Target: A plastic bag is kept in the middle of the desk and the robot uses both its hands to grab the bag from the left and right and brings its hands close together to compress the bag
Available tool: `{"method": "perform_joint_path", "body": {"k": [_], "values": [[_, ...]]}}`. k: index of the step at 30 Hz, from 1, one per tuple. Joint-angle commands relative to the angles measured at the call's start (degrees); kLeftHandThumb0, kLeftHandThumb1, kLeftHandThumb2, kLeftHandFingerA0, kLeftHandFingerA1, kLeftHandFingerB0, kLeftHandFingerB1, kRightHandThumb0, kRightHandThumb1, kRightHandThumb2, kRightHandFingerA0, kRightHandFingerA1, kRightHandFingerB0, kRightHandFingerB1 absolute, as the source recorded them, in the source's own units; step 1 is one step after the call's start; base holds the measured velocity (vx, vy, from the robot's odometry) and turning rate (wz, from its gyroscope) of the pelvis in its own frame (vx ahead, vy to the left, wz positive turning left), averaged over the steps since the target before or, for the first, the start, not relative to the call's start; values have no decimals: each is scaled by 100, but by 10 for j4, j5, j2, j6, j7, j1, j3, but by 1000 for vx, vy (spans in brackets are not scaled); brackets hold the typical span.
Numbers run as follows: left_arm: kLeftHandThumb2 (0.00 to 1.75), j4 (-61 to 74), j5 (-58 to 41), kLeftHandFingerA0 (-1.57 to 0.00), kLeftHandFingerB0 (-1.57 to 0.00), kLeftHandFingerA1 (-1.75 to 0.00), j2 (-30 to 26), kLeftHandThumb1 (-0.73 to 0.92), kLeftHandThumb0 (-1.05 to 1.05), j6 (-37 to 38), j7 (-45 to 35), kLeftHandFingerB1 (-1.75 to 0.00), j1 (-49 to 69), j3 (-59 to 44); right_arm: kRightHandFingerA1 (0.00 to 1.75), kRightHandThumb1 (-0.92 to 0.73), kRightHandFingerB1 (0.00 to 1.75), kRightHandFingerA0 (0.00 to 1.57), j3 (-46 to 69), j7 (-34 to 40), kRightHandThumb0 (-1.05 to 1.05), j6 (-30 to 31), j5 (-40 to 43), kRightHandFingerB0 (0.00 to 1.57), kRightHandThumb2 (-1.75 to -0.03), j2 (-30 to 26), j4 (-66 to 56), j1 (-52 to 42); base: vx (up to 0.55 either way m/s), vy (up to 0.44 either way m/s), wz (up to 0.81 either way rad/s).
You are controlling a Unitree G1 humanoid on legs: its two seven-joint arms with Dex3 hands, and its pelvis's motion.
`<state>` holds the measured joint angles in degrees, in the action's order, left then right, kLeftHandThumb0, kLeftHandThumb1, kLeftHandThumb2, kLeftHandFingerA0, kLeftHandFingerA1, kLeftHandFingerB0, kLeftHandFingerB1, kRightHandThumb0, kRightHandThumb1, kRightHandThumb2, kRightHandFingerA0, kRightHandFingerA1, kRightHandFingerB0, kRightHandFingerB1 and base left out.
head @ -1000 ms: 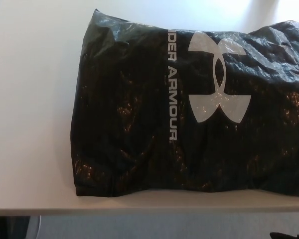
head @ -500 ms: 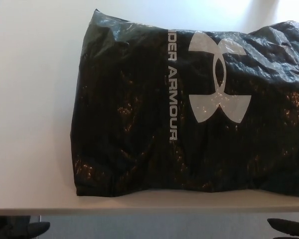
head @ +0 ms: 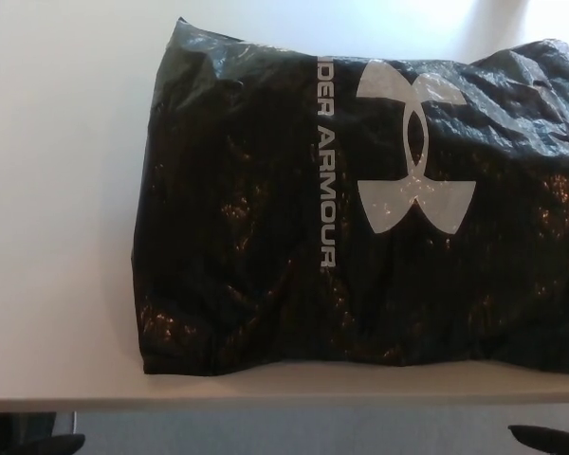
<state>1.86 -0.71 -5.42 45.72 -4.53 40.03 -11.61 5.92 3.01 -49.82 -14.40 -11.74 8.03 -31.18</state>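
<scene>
bag (head: 266,209) flat on desk (head: 57,190) | both hands barely visible, apparently below edge

Bright light washes the white worktop (head: 57,190) almost featureless, strongest toward the top right corner, where it blows out. The black plastic bag (head: 266,237) reads very dark, its creases catching small speckled glints. The whole picture is soft and slightly grainy.

Black left hand (head: 40,444), black right hand (head: 548,440) (edges only).
</scene>
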Motion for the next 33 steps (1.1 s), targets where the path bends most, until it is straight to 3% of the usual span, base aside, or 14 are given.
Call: {"method": "perform_joint_path", "body": {"k": [1,6,8,11,17,18,22,23,24,26,27,29,33], "values": [[61,29,-19,-83,-77,-75,5,68,-13,31,-7,-59,43,3,57,-64,48,82,11,16,-15,-92,36,70,-59,5,13,-23,0,0,0],[62,96,-38,-81,-75,-76,9,68,-13,36,-1,-59,66,-12,54,-61,52,77,40,31,-15,-81,68,70,-62,30,-79,-23,0,0,0],[62,113,-41,-81,-74,-75,7,69,-13,35,4,-59,57,-27,52,-64,49,78,52,23,-8,-72,80,69,-58,21,-105,-13,0,0,0],[64,195,-61,-80,-76,-80,-16,67,-13,-19,28,-64,-5,-83,55,-60,51,79,105,28,-16,-46,135,69,-62,-9,-139,49,0,0,0],[59,226,-99,-91,-84,-78,-143,67,-19,-132,62,-68,-216,-212,66,-61,54,87,203,45,-11,74,219,70,-59,-59,-220,153,0,0,0],[60,225,-116,-91,-84,-79,-169,66,-17,-152,65,-70,-251,-230,66,-61,53,93,217,50,-8,69,215,72,-58,-67,-211,185,0,0,0],[63,219,-120,-91,-84,-84,-232,67,-23,-228,83,-70,-349,-264,58,-60,51,89,239,39,-16,89,229,72,-58,-114,-188,274,0,0,0],[72,189,-125,-92,-86,-89,-266,62,-21,-243,89,-75,-424,-258,69,-49,65,88,249,50,-26,113,209,74,-78,-143,-168,343,0,0,0],[74,168,-115,-94,-86,-93,-283,60,-23,-260,95,-77,-481,-249,70,-49,65,87,251,54,-24,142,199,73,-78,-163,-155,395,0,0,0],[77,144,-88,-94,-88,-94,-293,60,-23,-273,99,-77,-524,-240,72,-50,67,87,243,47,-25,163,213,74,-80,-176,-137,437,0,0,0],[78,125,-70,-94,-89,-93,-298,59,-19,-281,99,-77,-553,-231,62,-60,53,93,238,45,-22,189,216,78,-57,-183,-127,465,0,0,0],[82,89,-48,-94,-88,-97,-299,56,-16,-289,97,-80,-600,-209,59,-58,55,89,229,48,-20,221,210,80,-57,-184,-97,513,0,0,0],[82,-31,0,-95,-88,-98,-287,58,-15,-247,92,-81,-682,-164,69,-62,52,89,204,25,-22,191,204,80,-56,-172,33,599,0,0,0]]}}
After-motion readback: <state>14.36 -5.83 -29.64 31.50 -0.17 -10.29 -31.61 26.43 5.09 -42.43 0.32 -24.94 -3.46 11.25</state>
